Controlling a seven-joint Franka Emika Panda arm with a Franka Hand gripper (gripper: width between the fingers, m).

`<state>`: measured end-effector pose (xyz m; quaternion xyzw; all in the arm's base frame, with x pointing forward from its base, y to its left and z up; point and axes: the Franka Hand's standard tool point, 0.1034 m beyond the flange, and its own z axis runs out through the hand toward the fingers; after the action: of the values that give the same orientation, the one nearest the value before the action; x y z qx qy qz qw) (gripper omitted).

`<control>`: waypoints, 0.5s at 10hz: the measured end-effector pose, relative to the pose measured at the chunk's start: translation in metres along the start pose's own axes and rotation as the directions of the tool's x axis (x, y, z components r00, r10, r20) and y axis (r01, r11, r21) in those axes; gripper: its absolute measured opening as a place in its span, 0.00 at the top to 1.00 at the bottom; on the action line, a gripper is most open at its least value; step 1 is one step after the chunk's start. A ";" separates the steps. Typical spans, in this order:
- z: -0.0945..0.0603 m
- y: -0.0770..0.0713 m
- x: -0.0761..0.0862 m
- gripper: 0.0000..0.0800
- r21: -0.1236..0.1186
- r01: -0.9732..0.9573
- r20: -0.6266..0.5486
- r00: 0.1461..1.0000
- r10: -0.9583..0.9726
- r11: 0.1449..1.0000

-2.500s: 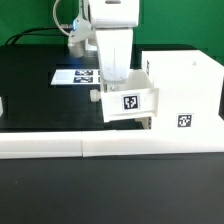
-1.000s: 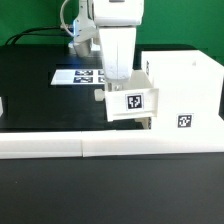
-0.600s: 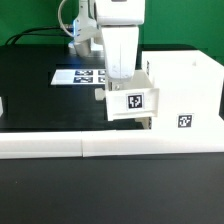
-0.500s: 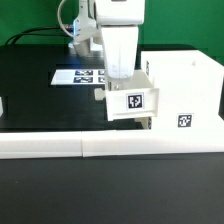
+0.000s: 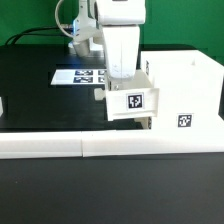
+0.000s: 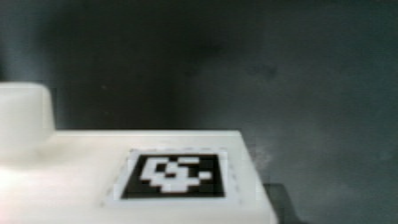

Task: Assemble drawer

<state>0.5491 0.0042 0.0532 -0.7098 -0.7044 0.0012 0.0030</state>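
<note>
The drawer's large white housing [image 5: 185, 85] stands at the exterior view's right, with a tag on its front. My gripper [image 5: 124, 78] reaches down from above into a small white tray [image 5: 120, 108] and is shut on its wall; the fingertips are hidden by the tray. The tray has a tag [image 5: 133, 100] and a knob [image 5: 97, 96], hangs above the table, and its right end is against the housing's open side. The wrist view shows the tray's tagged face [image 6: 173, 172] and its knob [image 6: 22, 115], but no fingers. A small white part [image 5: 147, 122] shows under the tray.
The long white L-shaped bar [image 5: 90, 146] runs along the front of the black table. The marker board [image 5: 78, 75] lies behind the arm. A white piece [image 5: 2, 104] is cut off at the exterior view's left edge.
The gripper and the tray have shifted slightly toward the housing, to the exterior view's right. Nothing else has moved.
</note>
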 end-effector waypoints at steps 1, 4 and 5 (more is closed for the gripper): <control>-0.001 0.000 -0.001 0.94 0.012 0.000 0.003 1.000 0.000 1.000; -0.001 0.001 0.001 0.94 0.009 0.015 0.008 1.000 -0.015 1.000; -0.001 0.001 0.000 0.94 0.010 0.012 0.008 1.000 -0.012 1.000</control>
<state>0.5499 0.0038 0.0540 -0.7056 -0.7086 0.0076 0.0035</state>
